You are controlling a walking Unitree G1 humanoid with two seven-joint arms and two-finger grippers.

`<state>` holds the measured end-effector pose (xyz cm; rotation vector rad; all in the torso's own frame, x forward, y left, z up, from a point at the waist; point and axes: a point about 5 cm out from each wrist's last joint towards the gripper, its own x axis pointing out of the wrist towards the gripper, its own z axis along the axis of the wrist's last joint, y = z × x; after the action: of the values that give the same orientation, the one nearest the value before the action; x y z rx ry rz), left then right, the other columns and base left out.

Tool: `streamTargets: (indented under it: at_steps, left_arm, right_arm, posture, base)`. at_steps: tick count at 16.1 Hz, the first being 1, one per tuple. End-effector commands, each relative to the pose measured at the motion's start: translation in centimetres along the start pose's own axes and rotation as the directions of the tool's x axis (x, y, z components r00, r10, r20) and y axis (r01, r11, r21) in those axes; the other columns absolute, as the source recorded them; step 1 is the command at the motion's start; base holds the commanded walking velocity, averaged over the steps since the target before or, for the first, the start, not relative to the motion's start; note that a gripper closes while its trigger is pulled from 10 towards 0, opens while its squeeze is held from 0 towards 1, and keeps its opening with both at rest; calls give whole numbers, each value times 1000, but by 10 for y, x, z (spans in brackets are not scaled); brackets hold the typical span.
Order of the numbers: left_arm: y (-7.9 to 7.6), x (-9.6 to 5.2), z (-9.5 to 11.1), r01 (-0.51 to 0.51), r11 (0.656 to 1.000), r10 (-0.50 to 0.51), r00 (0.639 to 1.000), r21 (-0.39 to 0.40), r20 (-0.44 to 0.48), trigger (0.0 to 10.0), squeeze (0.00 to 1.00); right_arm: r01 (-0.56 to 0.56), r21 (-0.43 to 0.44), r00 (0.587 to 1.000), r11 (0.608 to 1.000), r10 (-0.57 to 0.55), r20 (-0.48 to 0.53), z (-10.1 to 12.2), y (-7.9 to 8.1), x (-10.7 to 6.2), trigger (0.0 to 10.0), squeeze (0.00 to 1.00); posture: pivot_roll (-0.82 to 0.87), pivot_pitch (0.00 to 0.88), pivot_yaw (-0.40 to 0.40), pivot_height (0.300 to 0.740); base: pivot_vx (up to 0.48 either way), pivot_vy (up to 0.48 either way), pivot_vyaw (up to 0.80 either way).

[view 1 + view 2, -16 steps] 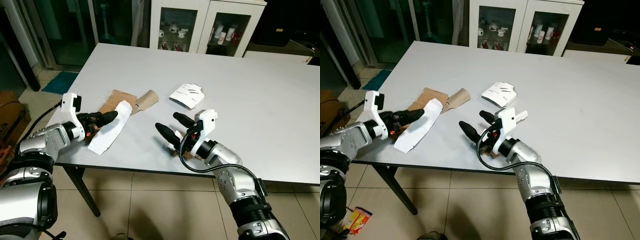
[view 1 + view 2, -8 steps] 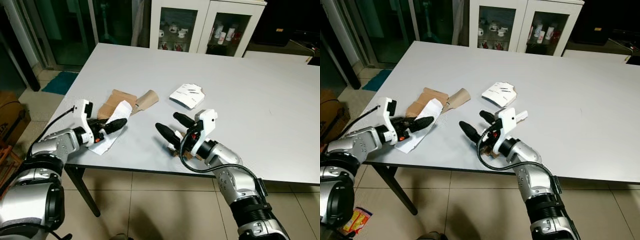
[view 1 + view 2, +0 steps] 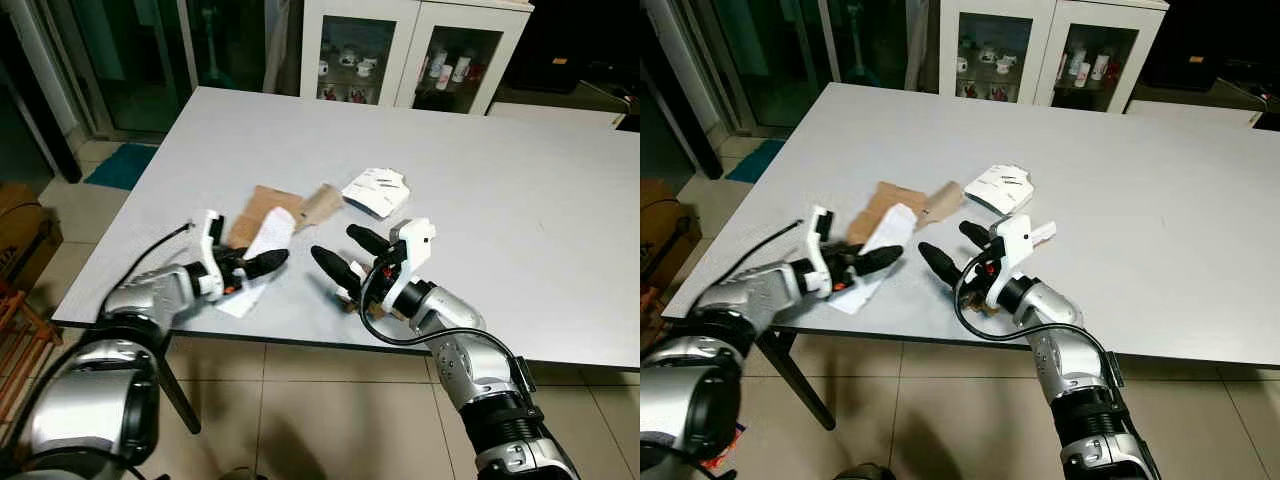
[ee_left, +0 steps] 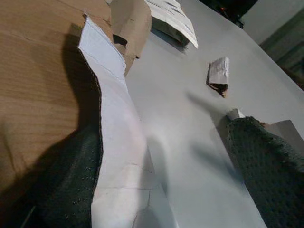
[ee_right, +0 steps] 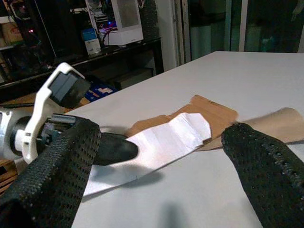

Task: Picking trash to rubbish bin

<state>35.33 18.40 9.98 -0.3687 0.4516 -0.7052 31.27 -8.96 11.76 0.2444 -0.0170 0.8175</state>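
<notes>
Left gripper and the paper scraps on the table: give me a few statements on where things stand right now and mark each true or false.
1. The left gripper is at the white paper strip. True.
2. The right gripper is shut on the brown cardboard. False: its fingers are spread and hold nothing.
3. The folded white card lies on the table, beyond the right gripper. True.
4. The white paper strip is on the floor. False: it lies over the brown cardboard at the table's near edge.
5. A glass-door cabinet stands behind the table. True.
</notes>
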Motion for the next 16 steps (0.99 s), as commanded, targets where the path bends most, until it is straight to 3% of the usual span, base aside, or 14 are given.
streamTargets:
  at_steps: [1,7,16]
  left_arm:
    - [1,1,-9,-20,1000,20,999,-10,-29,0,0]
    - [-1,3,-29,-16,999,15,999,-31,-46,0,0]
    - [0,1,-29,-19,1000,19,998,4,-65,0,0]
  right_arm:
    - [12,-4,1000,1000,-12,11,4,-3,-2,10000,0]
    - [8,-1,1000,1000,-8,9,2,-1,-1,10000,0]
    - [9,1,1000,1000,-9,9,2,-1,-2,10000,0]
  posture:
    - [15,4,-42,740]
    - [22,5,-44,740]
    - [20,6,-45,740]
  base:
    - [0,0,0]
    - [0,0,0]
    - [0,0,0]
